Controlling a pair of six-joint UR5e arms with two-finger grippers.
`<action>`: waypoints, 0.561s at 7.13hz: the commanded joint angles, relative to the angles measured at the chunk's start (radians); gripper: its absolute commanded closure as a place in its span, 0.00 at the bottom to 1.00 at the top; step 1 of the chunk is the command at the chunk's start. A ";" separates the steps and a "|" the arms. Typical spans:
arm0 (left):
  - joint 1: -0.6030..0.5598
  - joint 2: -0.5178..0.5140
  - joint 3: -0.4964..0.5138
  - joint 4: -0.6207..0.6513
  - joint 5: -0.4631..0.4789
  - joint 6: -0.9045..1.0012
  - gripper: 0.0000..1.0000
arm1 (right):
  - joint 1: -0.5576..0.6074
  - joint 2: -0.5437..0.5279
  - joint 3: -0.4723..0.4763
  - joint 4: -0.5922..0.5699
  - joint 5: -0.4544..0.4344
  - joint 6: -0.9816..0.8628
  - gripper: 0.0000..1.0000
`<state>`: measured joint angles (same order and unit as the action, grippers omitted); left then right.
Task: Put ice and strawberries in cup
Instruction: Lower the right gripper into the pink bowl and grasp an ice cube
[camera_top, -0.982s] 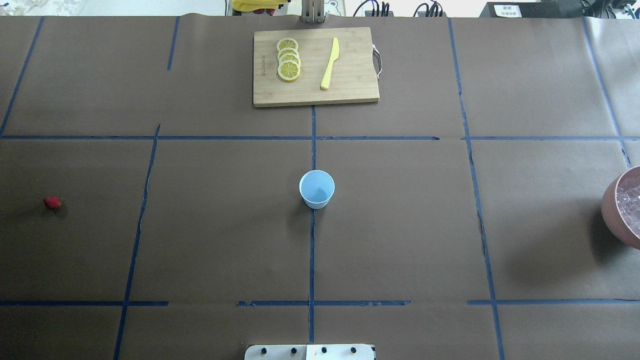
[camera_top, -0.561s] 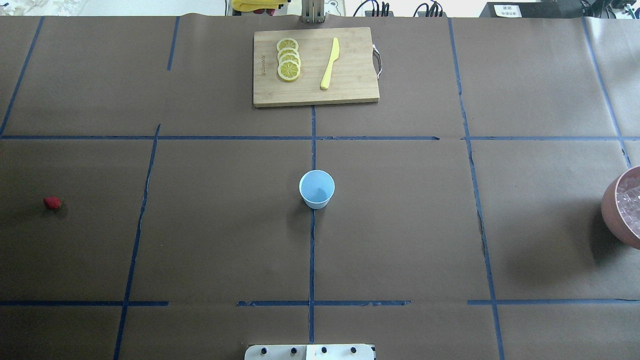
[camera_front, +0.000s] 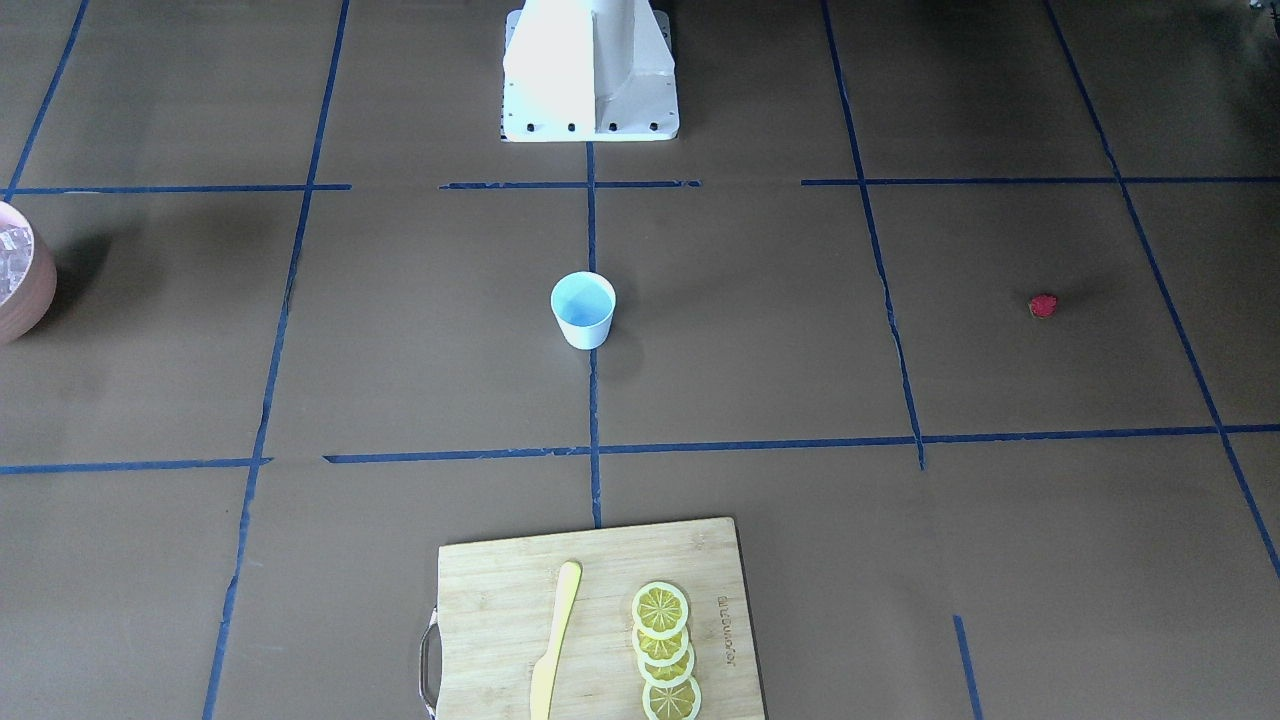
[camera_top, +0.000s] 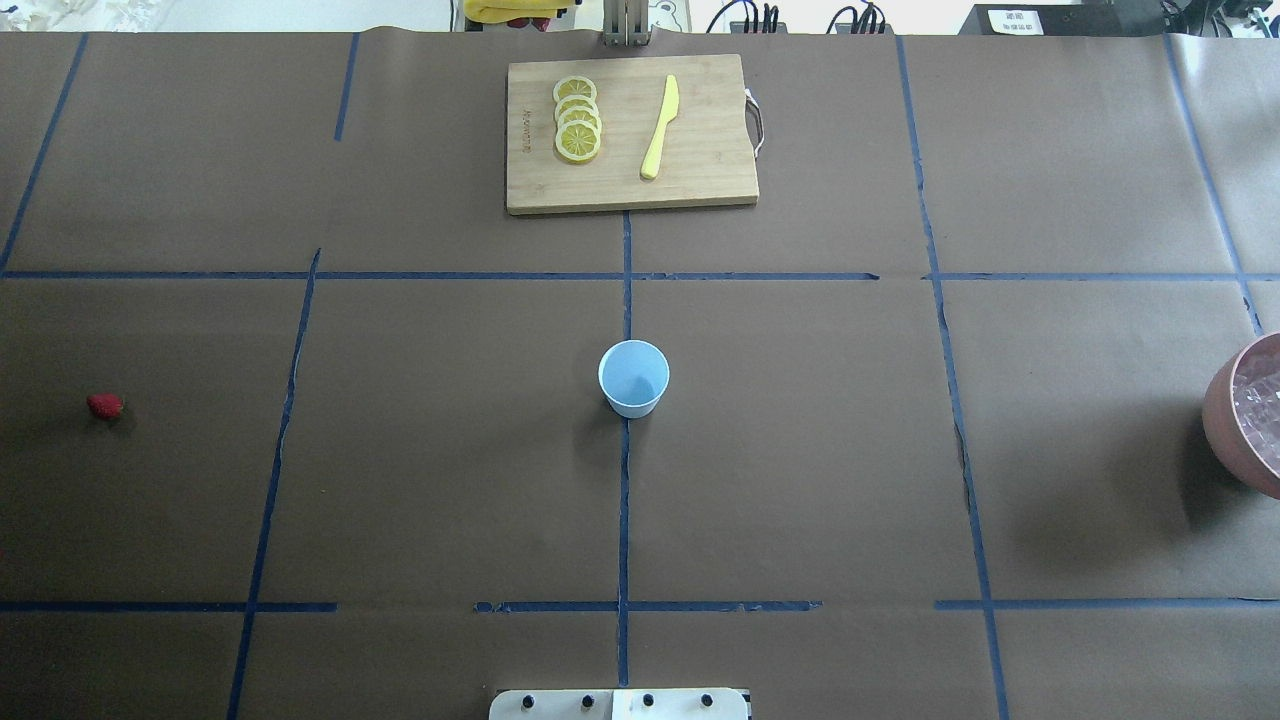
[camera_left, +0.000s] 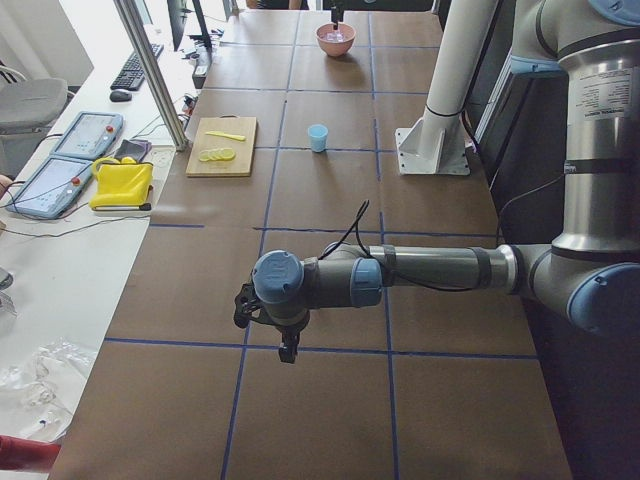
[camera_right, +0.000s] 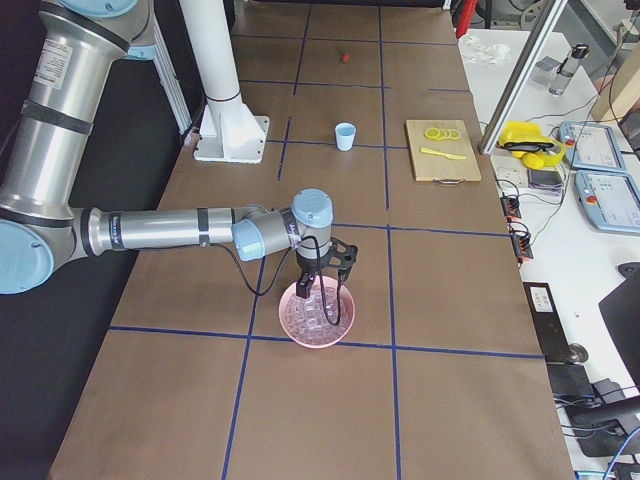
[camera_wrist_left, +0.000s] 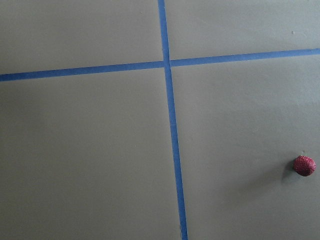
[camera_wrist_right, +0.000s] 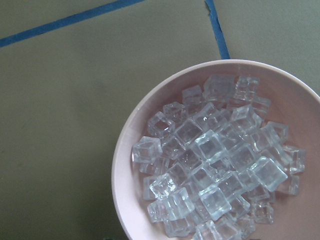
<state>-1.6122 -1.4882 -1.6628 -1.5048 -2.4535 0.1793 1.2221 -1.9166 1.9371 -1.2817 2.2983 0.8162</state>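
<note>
1. Small clear, whitish ice cubes: heaped in a pinkish-brown round bowl at the table's end on the robot's right. Judged hard, light and slick. The pile is loose, so neighbours may shift. Best to take one top cube across two flat faces.
2. Small bright-red roundish strawberry: lies alone on the brown paper-covered table, toward the robot's left end. Judged light, softish and prone to roll. Pinch it gently across the widest part.
3. Small white tapered cup, pale blue inside: upright at mid-table on a blue tape line, empty, well apart from both. Light, so a bump could tip it.
4. Right gripper: hangs just over the bowl, fingers pointing down at the ice cubes. Cannot tell how wide the jaws stand or whether they touch a cube.
5. Left gripper: well above bare table. Its wrist view puts the strawberry at one edge, so it is not above the berry. Cannot tell the jaw spread.
6. Far side: rectangular bamboo cutting board carrying yellow lemon slices and a yellow plastic knife
</note>
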 joint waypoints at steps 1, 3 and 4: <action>0.000 0.000 -0.005 0.000 -0.001 -0.003 0.00 | -0.044 -0.015 -0.036 0.050 -0.014 0.133 0.08; 0.000 0.000 -0.008 0.000 -0.001 -0.003 0.00 | -0.053 -0.009 -0.064 0.051 -0.013 0.174 0.08; 0.000 0.000 -0.011 0.000 -0.001 -0.004 0.00 | -0.065 -0.007 -0.067 0.077 -0.020 0.199 0.10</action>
<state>-1.6122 -1.4880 -1.6702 -1.5048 -2.4544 0.1760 1.1682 -1.9260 1.8762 -1.2251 2.2834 0.9807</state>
